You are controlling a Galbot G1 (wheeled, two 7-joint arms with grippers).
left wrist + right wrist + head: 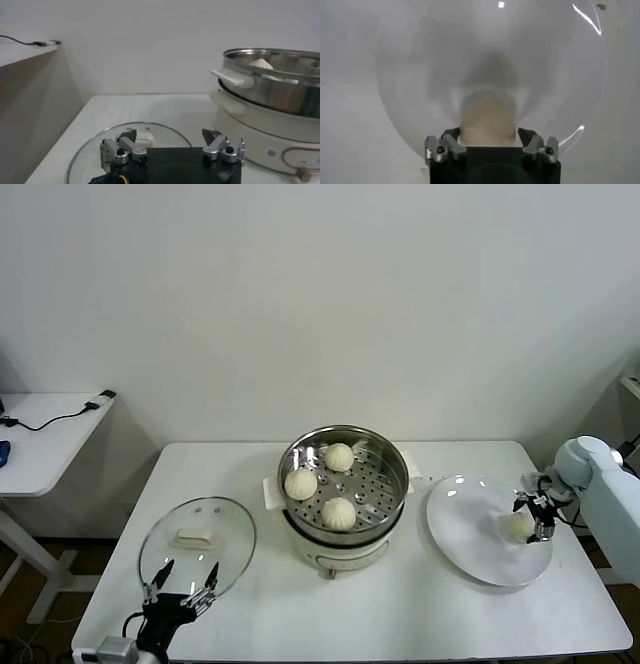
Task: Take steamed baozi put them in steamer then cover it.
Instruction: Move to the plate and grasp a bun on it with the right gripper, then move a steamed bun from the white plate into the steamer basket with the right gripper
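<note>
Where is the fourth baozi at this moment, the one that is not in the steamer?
In the head view, the last baozi lies on the white plate, right of the steamer, between the right claw's fingers.

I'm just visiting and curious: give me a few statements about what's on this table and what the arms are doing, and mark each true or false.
1. Three baozi sit in the steamer. True.
2. The glass cover is on the steamer. False: it lies flat on the table, to the steamer's left.
3. The right gripper is around the last baozi on the white plate. True.
4. The left gripper holds the cover's handle. False: it hovers open by the cover's near edge.
</note>
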